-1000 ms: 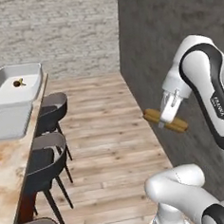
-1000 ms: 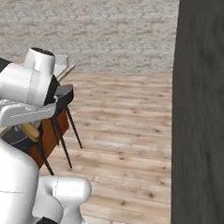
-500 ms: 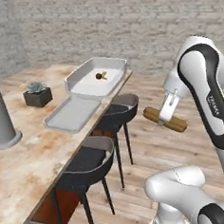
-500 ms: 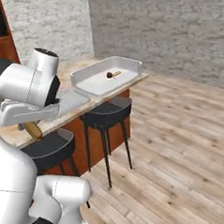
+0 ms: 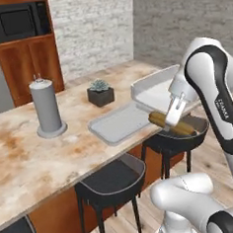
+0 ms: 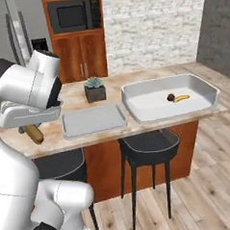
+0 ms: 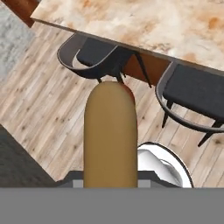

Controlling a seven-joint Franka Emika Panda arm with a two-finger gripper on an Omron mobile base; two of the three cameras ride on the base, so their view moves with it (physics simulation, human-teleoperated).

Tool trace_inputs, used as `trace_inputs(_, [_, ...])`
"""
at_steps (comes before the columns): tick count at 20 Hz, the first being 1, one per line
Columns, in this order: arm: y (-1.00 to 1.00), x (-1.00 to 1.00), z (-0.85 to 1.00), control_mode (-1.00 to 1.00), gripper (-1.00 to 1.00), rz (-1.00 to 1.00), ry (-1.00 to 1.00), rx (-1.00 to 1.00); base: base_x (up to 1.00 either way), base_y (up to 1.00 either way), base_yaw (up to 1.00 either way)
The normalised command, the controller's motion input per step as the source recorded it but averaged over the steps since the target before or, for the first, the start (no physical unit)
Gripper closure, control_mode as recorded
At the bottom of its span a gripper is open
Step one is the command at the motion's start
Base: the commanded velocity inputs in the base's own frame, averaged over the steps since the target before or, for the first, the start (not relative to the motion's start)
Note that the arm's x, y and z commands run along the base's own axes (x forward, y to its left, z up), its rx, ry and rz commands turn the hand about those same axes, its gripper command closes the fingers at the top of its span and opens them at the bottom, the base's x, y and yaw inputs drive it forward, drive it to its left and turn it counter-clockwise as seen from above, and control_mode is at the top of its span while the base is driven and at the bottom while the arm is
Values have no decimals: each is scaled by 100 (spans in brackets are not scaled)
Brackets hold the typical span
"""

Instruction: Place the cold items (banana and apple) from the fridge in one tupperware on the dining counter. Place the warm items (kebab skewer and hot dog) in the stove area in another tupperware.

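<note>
The banana (image 6: pixel 182 98) and apple (image 6: pixel 170 97) already lie in the pale tupperware (image 6: pixel 202 87), while the gripper (image 5: pixel 172 120), jaws pinching the hot dog (image 5: pixel 171 124), hangs at 3 o'clock of the empty grey tray (image 5: pixel 120 124).

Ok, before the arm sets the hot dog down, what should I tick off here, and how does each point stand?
1. Hot dog held in the gripper: ok.
2. Flat grey tray bare and ready for the warm items: ok.
3. Banana and apple already in the pale tupperware: ok.
4. Hot dog over the grey tray: not ok, it hangs off the dining counter edge, above a stool.
5. Kebab skewer's whereabouts: cannot tell.
</note>
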Motion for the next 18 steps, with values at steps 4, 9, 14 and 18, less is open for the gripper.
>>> trace_inputs(4, [0,0,0,100,100,0,0,0,53,-62,74])
trace_inputs(9, [0,0,0,100,100,0,0,0,53,-73,53])
trace_inputs(14, [0,0,0,100,100,0,0,0,76,-55,24])
trace_inputs(18, [0,0,0,100,100,0,0,0,100,-9,12])
